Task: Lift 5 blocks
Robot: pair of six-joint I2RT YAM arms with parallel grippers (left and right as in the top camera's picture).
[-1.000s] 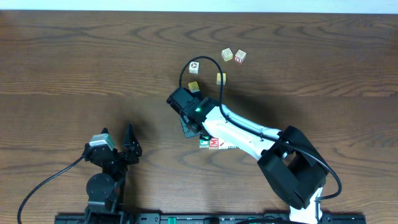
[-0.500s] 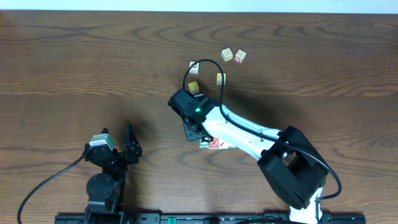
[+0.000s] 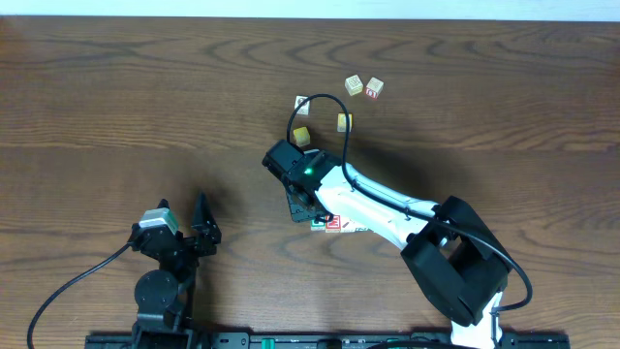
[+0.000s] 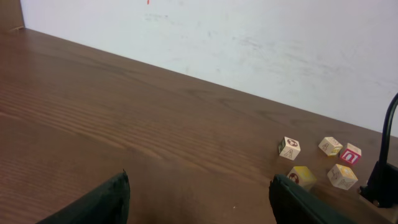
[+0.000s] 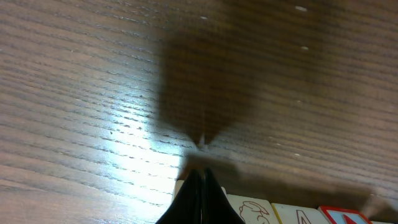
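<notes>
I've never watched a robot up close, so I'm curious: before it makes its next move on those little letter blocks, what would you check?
1. Right end effector open for a grasp: not ok. It is shut, with nothing between its fingers.
2. Left end effector open and empty: ok.
3. Row of blocks beside the right end effector, resting on the table: ok.
4. Red-faced block farther off, unobstructed: ok.
5. How many blocks were already lifted: cannot tell.
</notes>
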